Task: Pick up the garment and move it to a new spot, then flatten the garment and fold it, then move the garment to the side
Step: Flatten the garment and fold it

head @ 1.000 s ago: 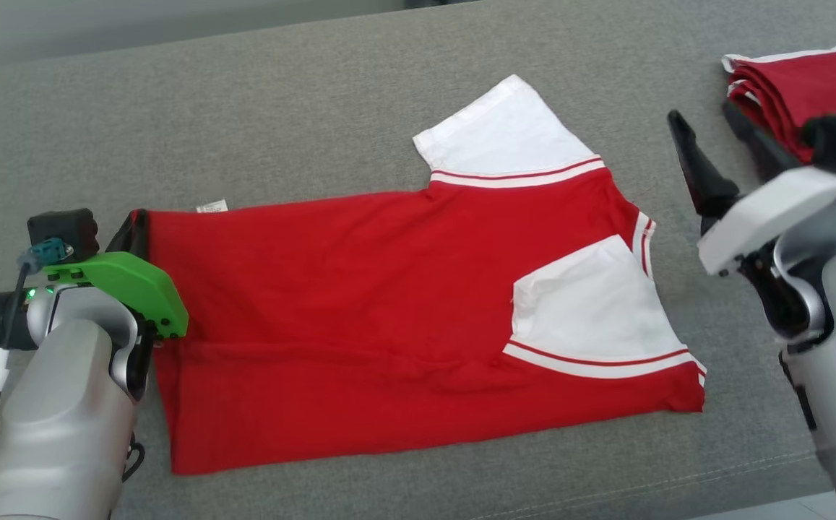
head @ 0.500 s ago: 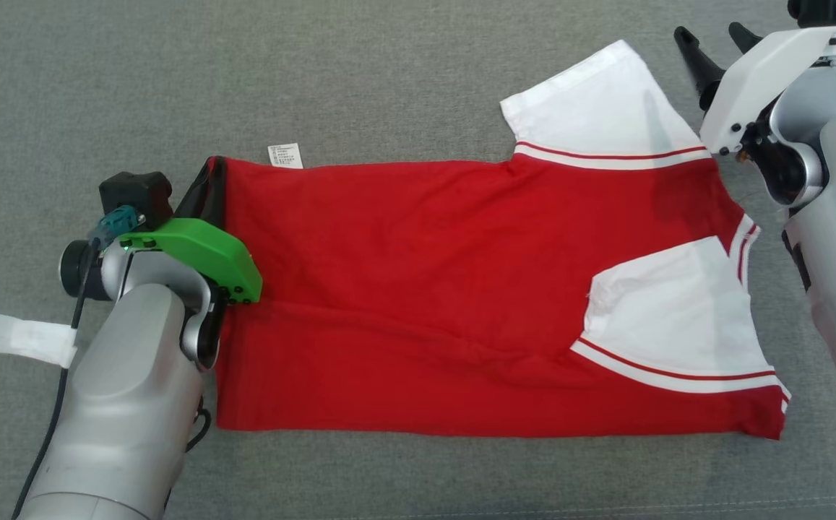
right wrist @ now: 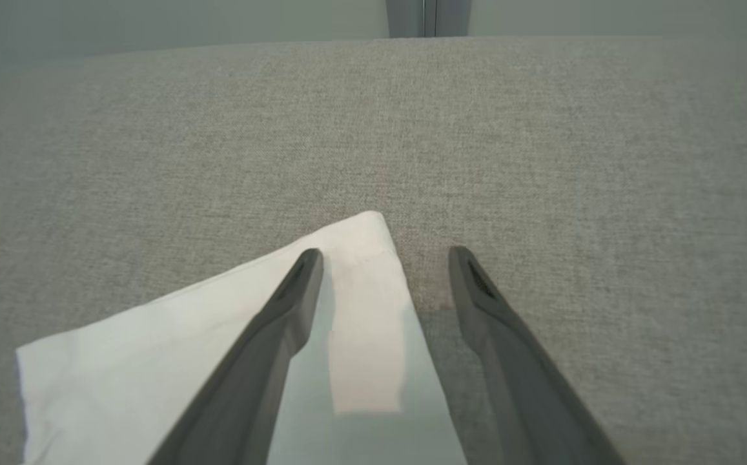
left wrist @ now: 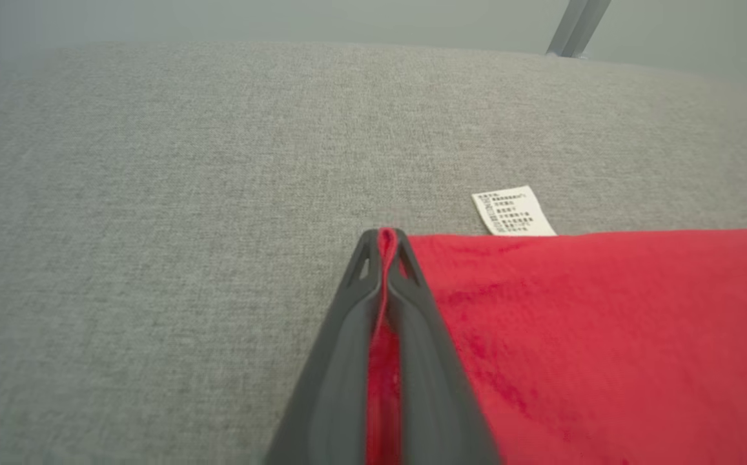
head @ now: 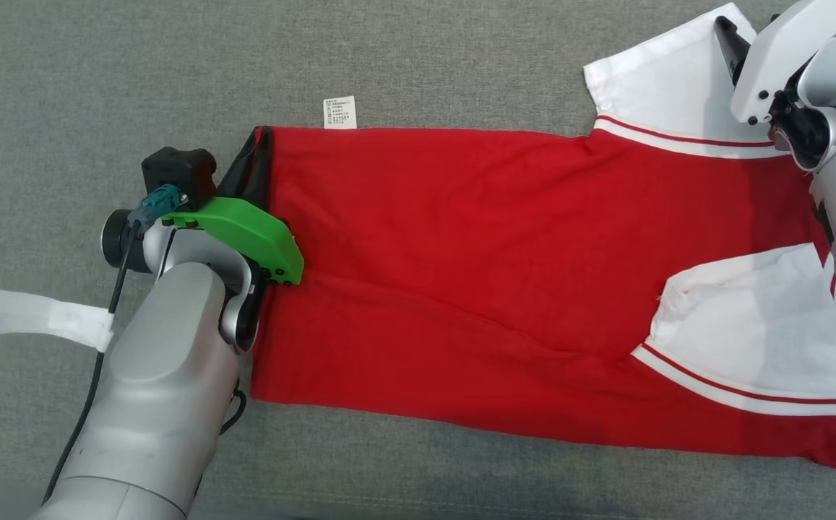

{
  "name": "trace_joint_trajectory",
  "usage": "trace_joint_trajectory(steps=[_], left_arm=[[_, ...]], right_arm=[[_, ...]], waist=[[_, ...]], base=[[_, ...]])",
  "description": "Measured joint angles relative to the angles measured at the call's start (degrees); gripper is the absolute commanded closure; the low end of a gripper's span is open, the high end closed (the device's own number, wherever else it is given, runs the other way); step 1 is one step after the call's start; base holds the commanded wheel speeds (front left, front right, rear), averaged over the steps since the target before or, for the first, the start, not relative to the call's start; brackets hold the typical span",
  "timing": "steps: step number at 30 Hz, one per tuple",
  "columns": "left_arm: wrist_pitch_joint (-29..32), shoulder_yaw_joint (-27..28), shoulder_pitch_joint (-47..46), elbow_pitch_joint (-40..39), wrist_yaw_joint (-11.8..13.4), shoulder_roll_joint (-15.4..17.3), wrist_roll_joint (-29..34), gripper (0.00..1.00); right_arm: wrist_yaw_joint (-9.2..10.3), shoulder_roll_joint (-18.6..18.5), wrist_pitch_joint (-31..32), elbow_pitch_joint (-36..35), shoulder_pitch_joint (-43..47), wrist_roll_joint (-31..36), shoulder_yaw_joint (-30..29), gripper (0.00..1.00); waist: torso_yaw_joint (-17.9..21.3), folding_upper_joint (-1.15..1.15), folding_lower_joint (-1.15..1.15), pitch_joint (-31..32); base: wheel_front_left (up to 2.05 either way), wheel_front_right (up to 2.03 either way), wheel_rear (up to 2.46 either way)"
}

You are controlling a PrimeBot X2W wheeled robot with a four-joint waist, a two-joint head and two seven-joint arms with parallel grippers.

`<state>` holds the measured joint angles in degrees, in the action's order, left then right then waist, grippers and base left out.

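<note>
The left gripper (left wrist: 384, 236) is pinched tight on the hem corner of the red T-shirt (head: 461, 238). In the left wrist view a thin ridge of red cloth runs up the slit between its two dark fingers and peeks out at their tips. To the right of those fingers the shirt's body spreads flat over the grey upholstered surface (head: 425, 58). Just past the tips, off to their right, a white care label (left wrist: 513, 211) sticks out from the shirt's edge and lies on the grey fabric.

The right gripper (right wrist: 383, 255) stands wide open and holds nothing. Its fingers hang over the far corner of the shirt's upper white sleeve (head: 670, 79). The left finger crosses the white cloth, the corner's point lies between the tips, and the right finger is over bare grey fabric (whether either tip touches down I cannot tell).

In the head view the shirt lies stretched between the two grippers, with the hem at the left fingers and the sleeves toward the right ones. The lower white sleeve (head: 750, 318) is folded in over the red body. A green cover (head: 244, 231) sits on the left wrist behind the fingers.
</note>
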<state>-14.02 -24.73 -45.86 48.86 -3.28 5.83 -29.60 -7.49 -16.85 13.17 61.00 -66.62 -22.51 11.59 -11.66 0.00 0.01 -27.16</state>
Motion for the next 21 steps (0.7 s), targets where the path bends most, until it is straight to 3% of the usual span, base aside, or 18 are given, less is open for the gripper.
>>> trace_joint_trajectory(steps=[7, 8, 9, 11, 12, 21], left_arm=[[-0.2, -0.7, -0.4, 0.5, -0.1, -0.6, 0.0, 1.0], [-0.2, -0.8, -0.5, 0.6, -0.1, -0.6, 0.0, 1.0], [-0.2, -0.8, -0.6, 0.7, -0.1, -0.6, 0.0, 1.0], [-0.2, -0.9, -0.6, 1.0, -0.1, -0.7, 0.0, 1.0], [-0.2, -0.9, -0.6, 1.1, -0.1, -0.7, 0.0, 1.0], [-0.4, -0.8, -0.8, 2.6, -0.1, 0.0, -0.7, 1.0]], right_arm=[[0.0, 0.2, -0.1, 4.1, -3.0, 0.5, 1.8, 0.0], [0.0, 0.2, -0.2, 4.5, -3.3, 0.5, 2.1, 0.15], [0.0, 0.3, -0.2, 4.9, -3.4, 0.5, 2.3, 0.54], [0.0, 0.4, -0.2, 5.5, -3.8, 0.5, 3.3, 0.8], [0.0, 0.5, -0.2, 5.7, -4.0, 0.5, 3.7, 1.0], [-0.05, 1.1, -3.2, 7.2, -4.2, -0.7, 5.6, 1.0]], waist=[[-1.0, 0.0, 0.0, -1.2], [-1.0, 0.0, 0.0, -1.2], [-1.0, 0.0, 0.0, -1.2], [-1.0, 0.0, -0.01, -1.2], [-0.9, 0.0, -0.01, -1.2], [0.2, 0.0, 0.0, -0.5]], base=[[0.0, 0.0, 0.0], [0.0, 0.0, 0.0], [0.0, 0.0, 0.0], [0.0, 0.0, 0.0], [0.0, 0.0, 0.0], [0.0, 0.0, 0.0]])
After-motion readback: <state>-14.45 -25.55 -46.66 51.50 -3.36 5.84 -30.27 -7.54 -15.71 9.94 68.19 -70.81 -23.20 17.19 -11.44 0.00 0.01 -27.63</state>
